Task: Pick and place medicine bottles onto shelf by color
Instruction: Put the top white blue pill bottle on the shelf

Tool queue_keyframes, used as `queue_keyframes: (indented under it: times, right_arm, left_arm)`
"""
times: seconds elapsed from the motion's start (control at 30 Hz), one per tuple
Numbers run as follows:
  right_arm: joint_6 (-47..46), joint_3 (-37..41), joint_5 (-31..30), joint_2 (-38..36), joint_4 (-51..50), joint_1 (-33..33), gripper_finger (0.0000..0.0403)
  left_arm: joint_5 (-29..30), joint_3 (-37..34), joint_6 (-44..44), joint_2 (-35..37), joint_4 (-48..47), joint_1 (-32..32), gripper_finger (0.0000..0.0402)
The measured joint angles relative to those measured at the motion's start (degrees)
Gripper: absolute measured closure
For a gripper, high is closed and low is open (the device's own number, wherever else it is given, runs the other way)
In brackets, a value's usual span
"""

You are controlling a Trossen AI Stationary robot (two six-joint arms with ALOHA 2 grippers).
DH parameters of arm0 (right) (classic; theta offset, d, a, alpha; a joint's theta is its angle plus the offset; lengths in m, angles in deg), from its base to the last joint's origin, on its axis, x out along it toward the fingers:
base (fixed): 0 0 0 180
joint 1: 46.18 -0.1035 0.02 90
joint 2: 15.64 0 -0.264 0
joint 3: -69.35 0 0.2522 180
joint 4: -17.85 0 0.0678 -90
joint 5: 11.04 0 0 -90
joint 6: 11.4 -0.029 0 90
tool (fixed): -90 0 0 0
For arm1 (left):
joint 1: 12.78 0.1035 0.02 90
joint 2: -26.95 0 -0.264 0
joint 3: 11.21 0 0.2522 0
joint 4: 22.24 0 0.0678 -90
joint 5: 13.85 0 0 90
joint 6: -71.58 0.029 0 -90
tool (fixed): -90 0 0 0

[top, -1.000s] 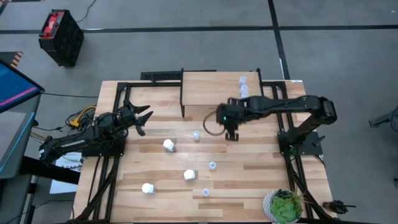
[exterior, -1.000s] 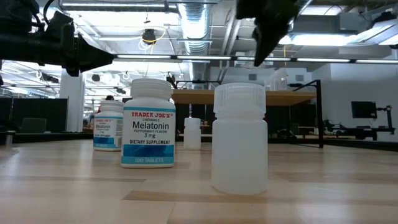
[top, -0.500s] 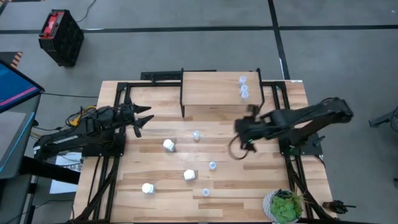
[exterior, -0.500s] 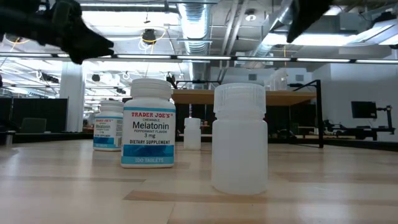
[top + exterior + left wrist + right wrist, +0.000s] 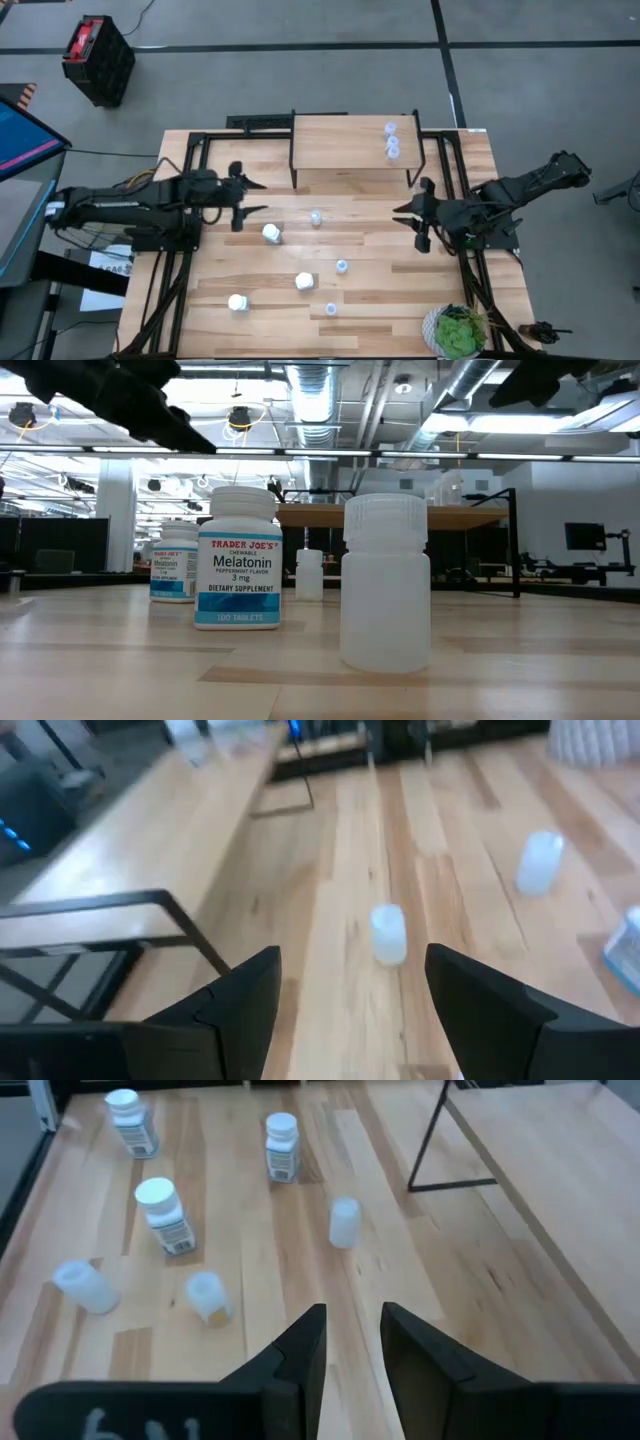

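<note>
The light-wood shelf (image 5: 345, 142) stands at the table's far middle with three translucent bottles (image 5: 391, 138) on its right part. On the table stand three white bottles (image 5: 271, 233) (image 5: 304, 282) (image 5: 237, 302) and three translucent ones (image 5: 316, 217) (image 5: 342, 266) (image 5: 330, 310). My left gripper (image 5: 252, 198) is part open and empty, left of the translucent bottle near the shelf, which shows ahead between its fingers (image 5: 388, 933). My right gripper (image 5: 414, 224) is empty, with a narrow gap between its fingers (image 5: 352, 1350), at the table's right, facing the bottles.
A green plant (image 5: 458, 332) stands at the near right corner. Black frame rails (image 5: 464, 270) run along the table's left and right sides. In the low view a labelled white bottle (image 5: 238, 560) and a translucent one (image 5: 386, 582) stand closest.
My right gripper has drawn back from in front of the shelf toward the table's right edge and turned to point at the table's left. My left gripper has gone toward the table's right, nearer the translucent bottle by the shelf. No bottle has moved.
</note>
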Motion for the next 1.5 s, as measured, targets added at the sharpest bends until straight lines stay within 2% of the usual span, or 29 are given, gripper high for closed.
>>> queue_keyframes:
  times: [0.17,0.3,0.4,0.6,1.0,1.1,1.27,1.5]
  right_arm:
    - [0.14,0.61,-0.15,0.70,0.48,-0.71,0.0282]
    - [0.25,0.65,-0.17,1.11,0.35,-0.55,0.0282]
    - [0.25,0.63,-0.27,1.91,0.42,-0.55,0.0282]
    - [0.32,0.63,-0.26,2.16,0.08,-0.55,0.0282]
    - [0.69,0.61,-0.28,2.11,0.85,-0.55,0.0282]
    - [0.69,0.61,-0.28,2.11,1.28,-0.55,0.0282]
    - [0.69,0.61,-0.27,2.11,1.82,-0.55,0.0282]
    - [0.69,0.61,-0.27,2.13,1.55,-0.55,0.0282]
  left_arm:
    - [0.70,0.00,-3.88,-7.31,-0.65,-2.66,0.0164]
    - [1.08,0.00,-5.08,-10.13,2.48,-4.49,0.0164]
    - [1.89,0.00,-4.93,-10.35,4.40,-5.57,0.0163]
    - [-0.75,0.00,-9.41,-9.59,6.64,-7.84,0.0163]
    - [-2.38,0.06,-10.22,-9.37,5.92,-8.96,0.0161]
    - [-1.35,1.41,-9.62,-9.37,5.75,-8.96,0.0151]
    - [-4.88,2.23,-10.95,-10.03,0.78,-10.40,0.0123]
    - [-0.28,2.17,-7.40,-12.45,-2.82,-12.83,0.0096]
